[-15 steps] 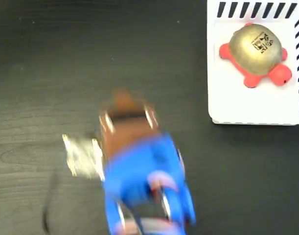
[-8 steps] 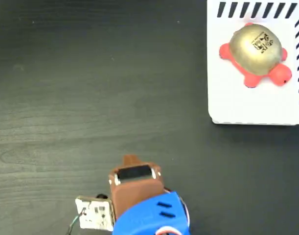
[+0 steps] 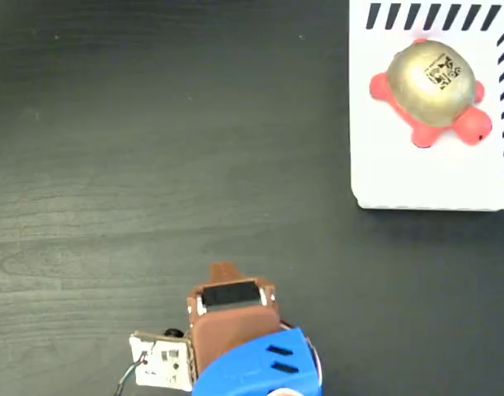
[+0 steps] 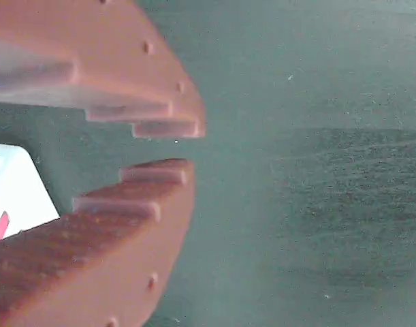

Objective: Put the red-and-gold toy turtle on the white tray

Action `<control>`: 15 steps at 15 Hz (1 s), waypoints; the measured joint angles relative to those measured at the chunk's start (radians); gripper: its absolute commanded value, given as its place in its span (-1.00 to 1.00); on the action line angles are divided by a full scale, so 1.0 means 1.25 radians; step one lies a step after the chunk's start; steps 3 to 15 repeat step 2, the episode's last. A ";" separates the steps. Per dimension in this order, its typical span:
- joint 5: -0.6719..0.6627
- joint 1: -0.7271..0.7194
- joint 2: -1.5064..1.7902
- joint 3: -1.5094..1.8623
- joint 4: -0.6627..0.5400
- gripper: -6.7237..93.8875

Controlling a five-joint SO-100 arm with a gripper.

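On the white tray (image 3: 425, 177), at the upper right of the fixed view, the red-and-gold toy turtle (image 3: 431, 92) sits upright, gold shell up with its black printed mark showing, red legs and head splayed on the white surface. Black diagonal stripes run along the tray's top and right edges, just beside the turtle. The tray lies flat on a dark wood-grain table (image 3: 153, 148).

My gripper (image 3: 224, 271) is well apart from all that, down at the bottom middle of the fixed view, its brown tip pointing up the picture over bare table. Behind it come my brown wrist housing and my blue arm segment (image 3: 256, 370), with a small circuit board (image 3: 161, 360) and its wires just beside them on the left.

From the wrist view, my two brown stepped fingers (image 4: 143, 197) fill the left side. They are slightly parted, a narrow gap between the toothed tips, and nothing is pinched between them; only the dark table shows through the gap. At the left edge of that view, between my fingers, a corner of the white tray (image 4: 17, 187) peeks in, with a sliver of red on it that I cannot make out.
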 measured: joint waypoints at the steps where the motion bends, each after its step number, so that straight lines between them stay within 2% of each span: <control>1: 0.000 0.000 0.000 0.000 0.000 -0.86; 15: 0.000 0.000 0.000 0.000 0.000 -0.86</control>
